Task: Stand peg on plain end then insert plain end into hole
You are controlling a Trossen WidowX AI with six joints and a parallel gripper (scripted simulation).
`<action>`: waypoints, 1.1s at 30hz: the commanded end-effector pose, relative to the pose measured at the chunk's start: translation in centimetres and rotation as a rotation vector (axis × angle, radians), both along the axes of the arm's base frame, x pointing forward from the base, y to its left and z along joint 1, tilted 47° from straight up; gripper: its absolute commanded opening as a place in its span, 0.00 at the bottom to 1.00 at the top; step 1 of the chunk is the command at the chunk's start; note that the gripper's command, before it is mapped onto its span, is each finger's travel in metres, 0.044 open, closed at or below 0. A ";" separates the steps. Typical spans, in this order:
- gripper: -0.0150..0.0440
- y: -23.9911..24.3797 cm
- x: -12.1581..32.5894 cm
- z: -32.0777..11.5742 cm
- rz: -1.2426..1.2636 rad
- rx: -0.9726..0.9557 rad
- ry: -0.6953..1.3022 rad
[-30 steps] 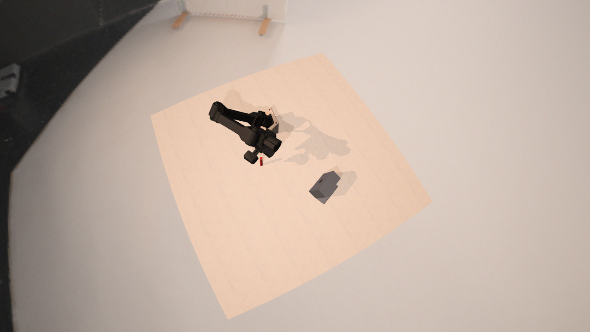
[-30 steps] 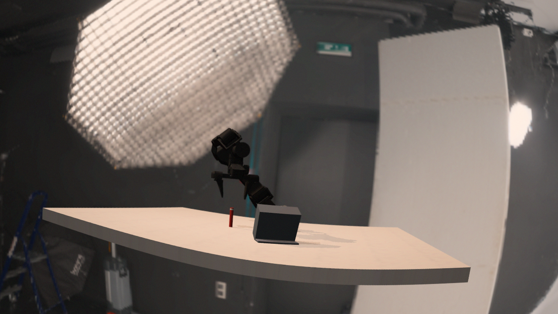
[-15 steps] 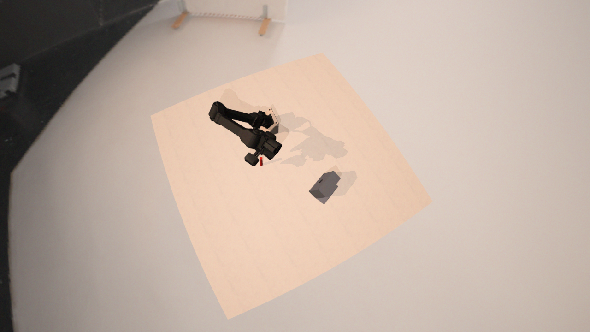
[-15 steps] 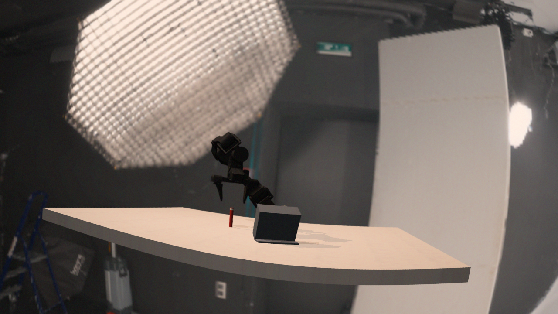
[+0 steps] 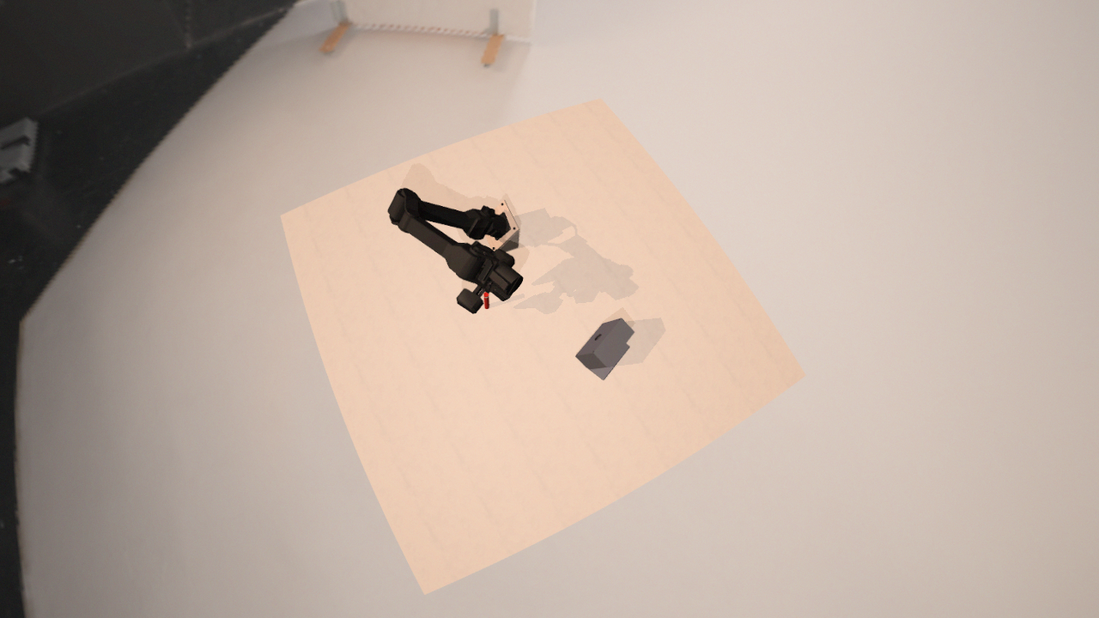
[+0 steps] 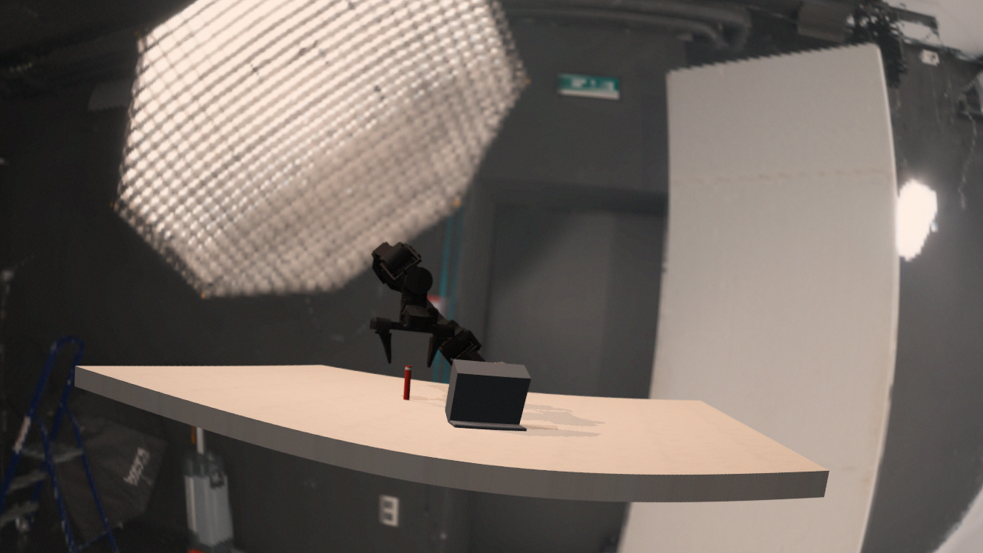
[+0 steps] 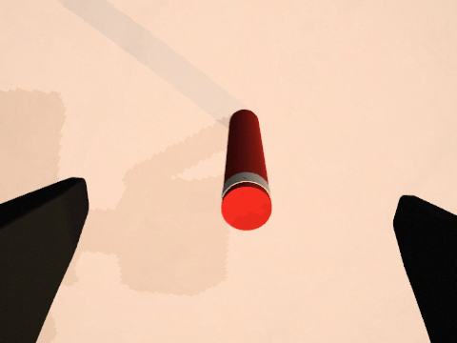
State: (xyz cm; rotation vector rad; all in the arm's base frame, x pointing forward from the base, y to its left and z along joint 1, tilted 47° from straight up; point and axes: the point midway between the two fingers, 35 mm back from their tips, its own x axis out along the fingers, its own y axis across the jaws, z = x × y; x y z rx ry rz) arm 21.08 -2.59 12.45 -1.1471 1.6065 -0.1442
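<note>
The red peg (image 5: 486, 301) (image 6: 406, 385) (image 7: 245, 148) stands upright on the table, its white-banded end up. My gripper (image 6: 410, 364) (image 7: 246, 204) is open and empty, pointing down above the peg. In the wrist view the peg's top shows between the two spread fingertips, with a gap on both sides. In the exterior view the fingertips are a little higher than the peg's top. The dark grey sloped panel block (image 5: 604, 347) (image 6: 488, 396) stands apart from the peg; its hole (image 5: 598, 337) shows as a small dark slot in the top view and is hidden in the exterior view.
The wooden table (image 5: 491, 461) (image 6: 618, 447) carries the arm's base (image 5: 505, 224), the peg and the panel block. The arm's shadow falls on the table between the base and the block. The block is the only other object standing near the peg.
</note>
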 end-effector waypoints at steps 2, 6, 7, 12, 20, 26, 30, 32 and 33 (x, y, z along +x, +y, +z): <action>1.00 -0.6 0.1 -0.5 0.005 -0.002 -0.002; 1.00 -1.1 0.1 -0.9 0.005 -0.002 -0.003; 1.00 -1.2 0.1 -1.0 0.005 -0.002 -0.003; 1.00 -1.8 0.2 -1.6 0.005 -0.003 -0.003; 1.00 -2.8 0.2 -2.4 0.004 -0.006 -0.004; 0.96 -3.0 0.2 -2.6 -0.001 -0.005 -0.002; 0.78 -3.0 0.2 -2.6 -0.001 -0.005 -0.002; 0.69 -3.0 0.2 -2.6 -0.001 -0.005 -0.002; 0.64 -3.0 0.2 -2.6 -0.001 -0.005 -0.002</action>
